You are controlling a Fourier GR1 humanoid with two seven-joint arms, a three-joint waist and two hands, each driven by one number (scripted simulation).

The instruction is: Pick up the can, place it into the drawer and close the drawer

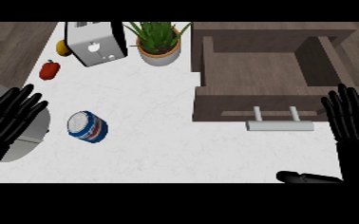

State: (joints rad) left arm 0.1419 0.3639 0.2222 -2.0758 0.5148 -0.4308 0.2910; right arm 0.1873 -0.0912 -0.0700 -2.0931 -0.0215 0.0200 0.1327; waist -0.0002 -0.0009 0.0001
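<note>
One blue-and-white can (88, 127), tilted.

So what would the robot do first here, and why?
Probably move its left hand toward the can: the can stands untouched on the counter nearest that hand, both hands are open and hold nothing, and the drawer already stands open.

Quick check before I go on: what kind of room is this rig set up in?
Most likely a kitchen counter: a toaster and a potted plant stand at the back of the white countertop, and a wooden drawer is pulled open at the right.
</note>
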